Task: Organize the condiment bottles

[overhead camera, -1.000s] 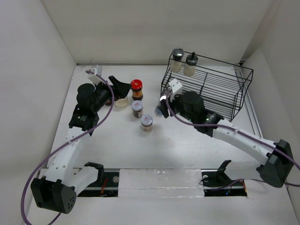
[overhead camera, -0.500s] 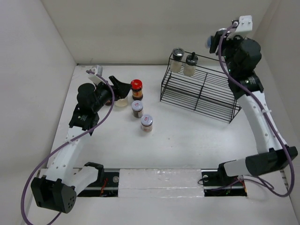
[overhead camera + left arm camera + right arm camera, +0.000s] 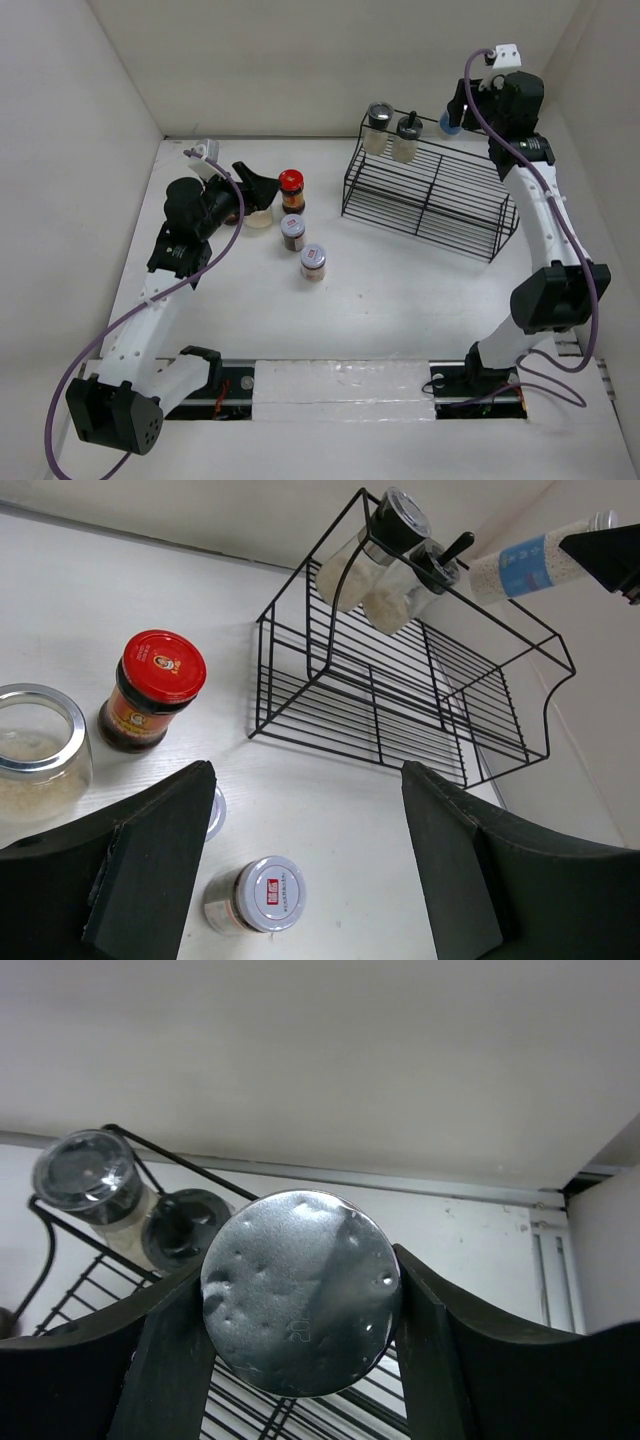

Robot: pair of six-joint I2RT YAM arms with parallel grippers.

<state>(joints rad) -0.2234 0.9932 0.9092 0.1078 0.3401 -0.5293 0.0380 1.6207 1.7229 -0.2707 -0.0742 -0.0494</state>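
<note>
Right gripper [image 3: 462, 108] clamped on blue-labelled shaker [image 3: 528, 564], held high at far right: pale grains, dimpled silver cap [image 3: 300, 1293] facing the wrist, long axis tilted, base toward black wire rack [image 3: 430, 195] below-left; two clear shakers [image 3: 379, 125] stood in its far-left corner; left gripper [image 3: 305, 855] wide, empty, near red-capped jar [image 3: 291, 190]

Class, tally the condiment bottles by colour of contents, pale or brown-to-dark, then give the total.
Pale contents: 4 (clear-lidded shaker, black-capped shaker, blue-labelled bottle in the right pincer, silver-rimmed jar)
Brown or dark contents: 4 (red-capped jar, dark brown jar, two silver-capped jars)
Total: 8
</note>
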